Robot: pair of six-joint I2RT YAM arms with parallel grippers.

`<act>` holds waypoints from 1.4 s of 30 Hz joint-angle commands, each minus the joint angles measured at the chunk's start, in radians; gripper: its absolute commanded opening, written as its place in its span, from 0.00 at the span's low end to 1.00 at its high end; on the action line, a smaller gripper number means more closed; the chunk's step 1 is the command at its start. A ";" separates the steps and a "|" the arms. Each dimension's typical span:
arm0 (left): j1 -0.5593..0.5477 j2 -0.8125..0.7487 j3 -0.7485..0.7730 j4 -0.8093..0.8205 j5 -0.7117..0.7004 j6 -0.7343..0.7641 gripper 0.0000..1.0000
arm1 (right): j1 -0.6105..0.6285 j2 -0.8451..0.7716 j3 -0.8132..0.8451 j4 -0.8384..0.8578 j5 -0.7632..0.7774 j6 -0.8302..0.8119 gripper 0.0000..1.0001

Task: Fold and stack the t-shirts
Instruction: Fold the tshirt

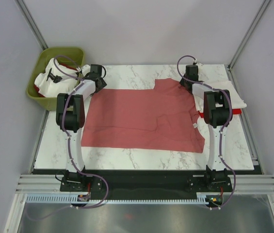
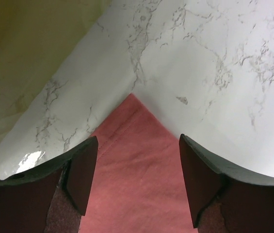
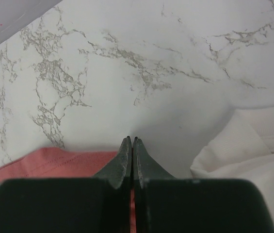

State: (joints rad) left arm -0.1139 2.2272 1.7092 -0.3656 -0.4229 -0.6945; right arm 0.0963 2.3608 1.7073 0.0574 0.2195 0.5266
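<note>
At the far left corner of the table (image 1: 127, 158), you have a green bin (image 1: 39, 100) with white cloth (image 1: 47, 73) bunched inside. Just right of it, your left gripper (image 2: 138, 138) hangs over the far left corner of the dusty salmon-red t-shirt (image 1: 141, 119), jaws apart and straddling that corner without closing on it. The shirt lies spread flat across the middle of the marble, its small white neck tag (image 1: 194, 125) towards the right. At the shirt's far right sleeve sits your right gripper (image 3: 132, 140), fingers pressed together; you cannot tell whether cloth is pinched between them. The cream-white t-shirt (image 1: 233, 97) lies at the right edge, beside it.
</note>
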 commanded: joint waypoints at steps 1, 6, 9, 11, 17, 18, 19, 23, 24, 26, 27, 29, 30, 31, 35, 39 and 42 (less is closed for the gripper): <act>0.017 0.040 0.047 0.022 -0.070 -0.096 0.75 | 0.008 -0.032 -0.029 -0.008 0.011 -0.011 0.00; 0.028 0.071 0.079 0.010 -0.016 -0.117 0.67 | 0.008 -0.035 -0.037 0.004 0.009 -0.013 0.00; 0.033 0.081 0.096 -0.021 -0.013 -0.135 0.62 | 0.006 -0.041 -0.043 0.012 0.006 -0.013 0.00; 0.033 0.080 0.098 -0.039 -0.016 -0.137 0.59 | 0.006 -0.051 -0.063 0.022 0.009 -0.013 0.00; 0.028 0.083 0.121 -0.104 -0.047 -0.138 0.60 | 0.006 -0.061 -0.075 0.032 0.011 -0.013 0.00; 0.026 0.084 0.125 -0.104 -0.043 -0.131 0.60 | 0.006 -0.060 -0.075 0.032 0.009 -0.011 0.00; 0.023 0.095 0.133 -0.108 -0.040 -0.122 0.59 | 0.006 -0.061 -0.078 0.032 0.011 -0.013 0.00; 0.010 0.141 0.205 -0.116 0.036 -0.050 0.54 | 0.008 -0.063 -0.080 0.035 0.012 -0.008 0.00; 0.007 0.140 0.205 -0.119 0.030 -0.048 0.54 | 0.006 -0.061 -0.077 0.035 0.012 -0.008 0.00; -0.007 0.105 0.178 -0.107 -0.025 -0.057 0.55 | 0.006 -0.060 -0.075 0.035 0.012 -0.007 0.00; -0.012 0.088 0.134 -0.083 -0.036 -0.054 0.55 | 0.006 -0.060 -0.075 0.035 0.011 -0.008 0.01; -0.018 0.069 0.101 -0.020 -0.039 -0.039 0.57 | 0.008 -0.057 -0.074 0.033 0.011 -0.007 0.01; -0.020 0.063 0.090 -0.007 -0.034 -0.018 0.58 | 0.008 -0.058 -0.075 0.033 0.011 -0.007 0.01; -0.021 0.063 0.092 0.000 -0.033 -0.007 0.60 | 0.008 -0.058 -0.074 0.033 0.012 -0.007 0.01; -0.062 0.048 0.078 0.075 -0.136 0.106 0.73 | 0.005 -0.057 -0.071 0.030 0.011 -0.005 0.01; -0.099 0.022 0.063 0.142 -0.194 0.185 0.80 | 0.005 -0.052 -0.063 0.025 0.008 -0.004 0.01; -0.118 0.014 0.076 0.160 -0.201 0.242 0.81 | 0.003 -0.052 -0.063 0.024 0.009 -0.004 0.01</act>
State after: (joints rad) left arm -0.2070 2.3177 1.7752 -0.2886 -0.5533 -0.5636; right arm 0.0990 2.3379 1.6489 0.1150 0.2195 0.5270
